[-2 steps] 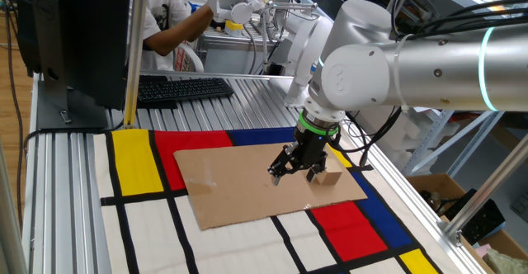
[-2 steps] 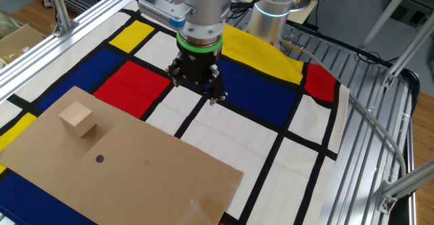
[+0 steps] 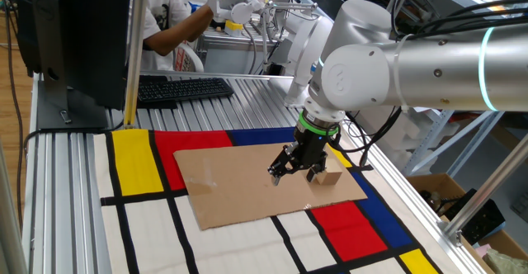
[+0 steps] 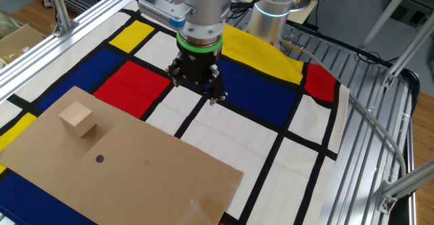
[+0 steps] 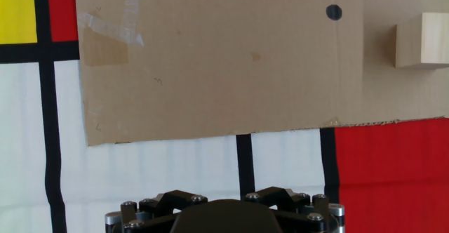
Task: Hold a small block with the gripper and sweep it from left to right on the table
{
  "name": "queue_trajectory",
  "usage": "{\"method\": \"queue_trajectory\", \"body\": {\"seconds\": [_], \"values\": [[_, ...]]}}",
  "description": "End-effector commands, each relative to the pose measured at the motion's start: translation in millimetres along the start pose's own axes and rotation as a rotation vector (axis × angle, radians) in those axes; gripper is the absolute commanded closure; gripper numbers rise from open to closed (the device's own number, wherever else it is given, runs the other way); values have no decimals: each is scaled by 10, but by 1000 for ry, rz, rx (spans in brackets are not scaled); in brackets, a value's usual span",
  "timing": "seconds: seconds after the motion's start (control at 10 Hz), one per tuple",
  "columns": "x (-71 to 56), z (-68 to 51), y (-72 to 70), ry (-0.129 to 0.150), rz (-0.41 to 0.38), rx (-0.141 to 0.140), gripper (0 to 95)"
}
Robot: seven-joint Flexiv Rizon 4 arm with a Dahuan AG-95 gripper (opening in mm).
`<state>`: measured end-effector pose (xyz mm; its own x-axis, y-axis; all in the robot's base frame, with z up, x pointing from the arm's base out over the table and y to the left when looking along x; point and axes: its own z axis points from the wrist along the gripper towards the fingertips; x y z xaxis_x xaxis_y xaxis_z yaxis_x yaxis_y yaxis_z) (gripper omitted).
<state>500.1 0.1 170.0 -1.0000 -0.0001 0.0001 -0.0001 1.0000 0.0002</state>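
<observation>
The gripper [image 4: 198, 83] hung above the mat [image 4: 237, 144], off the cardboard sheet [image 4: 135, 177], and it held nothing. The fingers were spread wide open: the other fixed view showed short dark tips well apart under the green ring [image 4: 199, 47], and the hand view showed the black base of the tool [image 5: 224, 215] at the bottom edge. The fingers themselves showed in that shot, spread apart.

The small wooden block [image 4: 75, 118] sat on the cardboard sheet, near one of its corners, well apart from the gripper. Close by it on the sheet was a small black dot [image 4: 100, 159]. From the hand view the block [image 5: 421, 41] was off to the right, partly cut by the frame, with the dot [image 5: 334, 12] to its left and a strip of clear tape [image 5: 112, 26] further left on the sheet.

In one fixed view the gripper [image 3: 299, 165] looked to overlap the sheet [image 3: 247, 183], with the block [image 3: 329, 178] just beside it, but the other fixed view showed them apart. The sheet lay on the mat, covering parts of its red and blue rectangles, and the mat lay on the ribbed aluminium table [image 3: 66, 191]. Beyond the sheet a black keyboard [image 3: 181, 87] rested on the table, beside a dark monitor [image 3: 78, 35].
</observation>
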Motion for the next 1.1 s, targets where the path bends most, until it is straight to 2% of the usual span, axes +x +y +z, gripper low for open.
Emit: {"method": "queue_trajectory", "body": {"seconds": [0.1,0.2,0.3,0.5,0.7,1.1], "values": [[1,0,-1,-31,-72,-69,950],[2,-1,-3,-24,-56,-104,950],[8,-3,-1,-24,-59,-103,950],[8,-4,-2,-24,-69,-79,950],[8,-4,-2,-23,-67,-81,950],[9,-5,-5,-22,-67,-63,950]]}}
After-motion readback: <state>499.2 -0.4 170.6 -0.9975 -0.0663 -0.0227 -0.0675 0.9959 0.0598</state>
